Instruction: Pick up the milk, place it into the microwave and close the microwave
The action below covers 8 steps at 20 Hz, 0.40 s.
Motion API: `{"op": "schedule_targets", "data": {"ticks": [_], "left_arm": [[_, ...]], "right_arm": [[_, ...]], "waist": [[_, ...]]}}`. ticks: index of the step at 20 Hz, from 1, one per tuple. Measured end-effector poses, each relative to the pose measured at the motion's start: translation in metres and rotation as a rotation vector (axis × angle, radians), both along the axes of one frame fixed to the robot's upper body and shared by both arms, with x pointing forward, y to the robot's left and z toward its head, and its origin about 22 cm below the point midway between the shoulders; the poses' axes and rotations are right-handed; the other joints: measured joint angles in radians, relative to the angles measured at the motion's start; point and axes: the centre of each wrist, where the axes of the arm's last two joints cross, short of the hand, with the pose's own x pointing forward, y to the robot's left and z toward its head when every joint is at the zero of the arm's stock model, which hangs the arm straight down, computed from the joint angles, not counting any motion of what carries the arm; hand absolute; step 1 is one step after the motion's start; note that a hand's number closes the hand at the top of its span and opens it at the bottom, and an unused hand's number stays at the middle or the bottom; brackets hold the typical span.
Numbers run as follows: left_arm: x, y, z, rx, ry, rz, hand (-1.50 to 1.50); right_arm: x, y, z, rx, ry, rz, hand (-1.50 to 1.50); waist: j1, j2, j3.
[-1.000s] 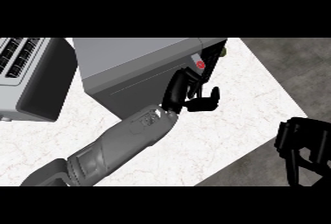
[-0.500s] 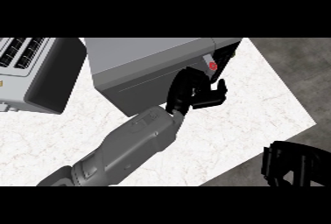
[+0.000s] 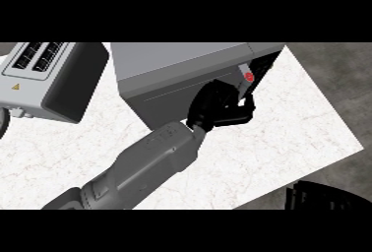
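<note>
The grey microwave (image 3: 181, 74) stands at the back of the counter, seen from above. At its front right corner a dark control panel shows. My left hand (image 3: 218, 110) comes in from the lower left and sits against the microwave's front. Its fingers curl near the lower end of the door handle, a pale narrow piece with a red round mark. The handle sticks out from the microwave's front, right at the dark panel. My right hand (image 3: 323, 197) shows only as a dark shape at the lower right, off the counter.
A toaster (image 3: 51, 78) stands at the far left on the white marble counter (image 3: 291, 133). The counter's right edge runs diagonally down to the dark floor at the right.
My left hand has stayed by the microwave's front. The right hand has sunk toward the lower edge, and less of it shows.
</note>
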Motion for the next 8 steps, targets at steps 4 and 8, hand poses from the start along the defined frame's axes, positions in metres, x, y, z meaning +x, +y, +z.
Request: {"op": "schedule_targets", "data": {"ticks": [4, 8], "left_arm": [[0.0, 0.002, -0.006, -0.033, 0.0, -0.046, 1.5], [0.0, 0.004, -0.011, -0.057, -0.004, -0.087, 1.5]], "right_arm": [[-0.012, 0.009, -0.001, 0.015, 0.008, -0.013, 1.5], [-0.024, 0.018, -0.001, 0.028, 0.011, -0.019, 1.5]], "waist": [[0.016, -0.004, -0.001], [0.03, -0.008, -0.001]]}}
